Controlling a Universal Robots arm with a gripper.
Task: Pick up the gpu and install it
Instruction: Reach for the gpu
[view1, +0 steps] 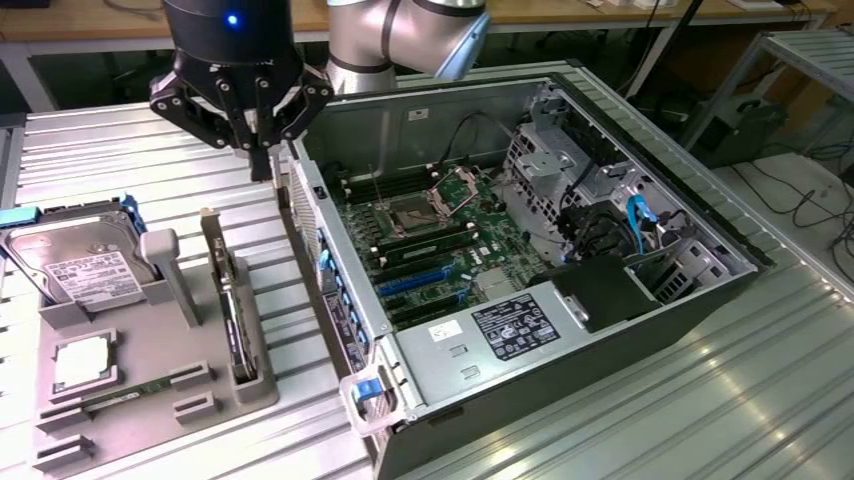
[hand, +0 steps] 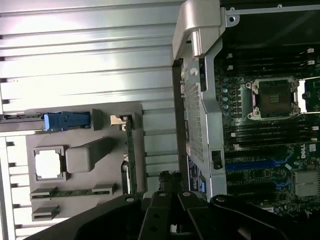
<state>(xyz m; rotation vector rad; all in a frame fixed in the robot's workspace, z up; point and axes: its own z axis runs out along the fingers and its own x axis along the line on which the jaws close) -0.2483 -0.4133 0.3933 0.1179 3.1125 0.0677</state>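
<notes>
The black multi-link gripper (view1: 262, 160) is being held above the ribbed metal table (view1: 134, 160), near the corner of the grey moulded parts tray (view1: 147, 345) that lies closest to the open dark computer case (view1: 601, 390). Its fingers are being pressed together to a narrow point, and nothing is being gripped between them.

The gpu (view1: 238, 310), a thin dark circuit card with a silver bracket at one end, is being carried on its long edge in a slot along the tray edge that faces the case. It is untouched and clearly apart from the fingertips. On the same tray, the silver boxy hard drive with a white label (view1: 80, 265) is being propped near the opposite edge.

Inside the case the green motherboard (view1: 441, 240) is being left exposed, and its blue expansion slots (view1: 414, 280) are not being occupied by any card.

So the job is being judged as barely started — no grasp made, no lift and no card seated. Both the picking up and the installing are being counted as work left.
</notes>
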